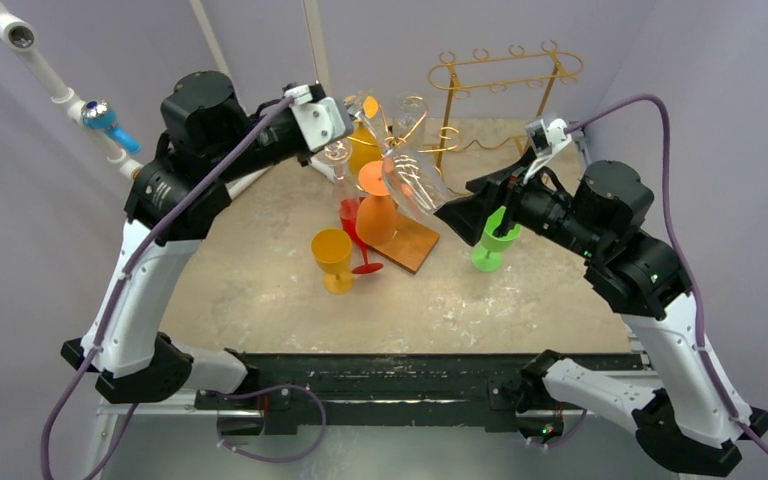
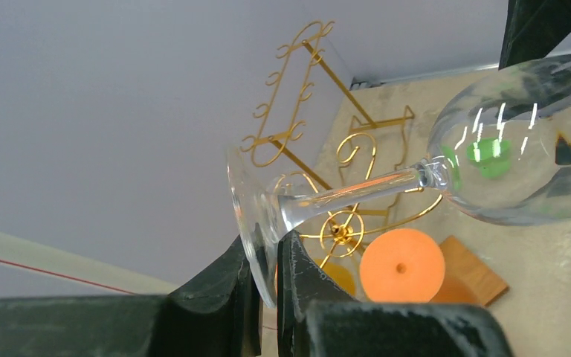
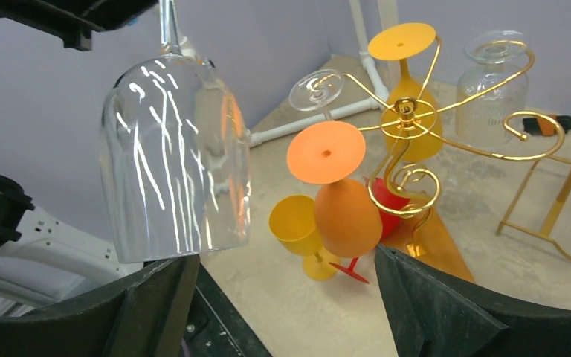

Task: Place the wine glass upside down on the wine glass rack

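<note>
Over table, left claw pinches wine glass foot.

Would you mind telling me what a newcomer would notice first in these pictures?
A big clear wine glass hangs in mid-air at the centre, its foot pinched by the left end effector and its bowl near the wide-open right end effector. Beside it stands a curly gold rack with an orange glass hung upside down, and a yellow glass stands upright on the table nearby.
</note>
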Robot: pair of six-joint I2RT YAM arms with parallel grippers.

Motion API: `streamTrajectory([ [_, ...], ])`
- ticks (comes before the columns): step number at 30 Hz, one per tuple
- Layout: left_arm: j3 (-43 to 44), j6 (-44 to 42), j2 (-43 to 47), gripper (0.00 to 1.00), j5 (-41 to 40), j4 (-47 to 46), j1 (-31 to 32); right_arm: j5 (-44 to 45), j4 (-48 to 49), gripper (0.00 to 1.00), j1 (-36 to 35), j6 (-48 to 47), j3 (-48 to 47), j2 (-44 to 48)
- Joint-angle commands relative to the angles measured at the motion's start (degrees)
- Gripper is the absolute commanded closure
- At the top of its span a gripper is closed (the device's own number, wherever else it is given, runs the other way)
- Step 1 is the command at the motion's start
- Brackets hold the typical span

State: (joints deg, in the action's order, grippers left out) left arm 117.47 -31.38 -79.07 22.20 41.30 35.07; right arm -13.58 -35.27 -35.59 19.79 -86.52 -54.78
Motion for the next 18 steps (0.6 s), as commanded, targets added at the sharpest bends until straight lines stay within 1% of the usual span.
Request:
streamTrajectory([
  [1,-1.1,-15.5,4.2,1.00,-2.2,-2.3,0.7,-0.3,-6.4,0.01,-0.1,-5.1,-5.3,0.7],
  [5,-3.9,-21.5,6.8,1.00,-2.6,-3.5,0.7,-0.8,-9.3,0.01,-0.1,-6.9,-7.8,1.5],
  [8,-5.0,-24.2,8.0,1.00,-0.7,-3.3,0.7,-5.8,-6.5,0.01,-0.1,-6.8,-9.6,0.1],
  [12,-10.0,-28.0,11.3,1.00,3.6,-6.7,0.6,-13.3,-2.8,0.01,-0.1,-5.1,-12.7,-6.4],
  [15,-11.4,-29.7,12.6,1.00,5.1,-8.0,0.6,-18.1,-0.8,0.01,-0.1,-4.5,-14.4,-10.7],
  [18,-12.4,-30.6,13.5,1.00,6.4,-9.2,0.6,-21.8,1.5,0.01,-0.2,-4.4,-14.3,-13.0],
])
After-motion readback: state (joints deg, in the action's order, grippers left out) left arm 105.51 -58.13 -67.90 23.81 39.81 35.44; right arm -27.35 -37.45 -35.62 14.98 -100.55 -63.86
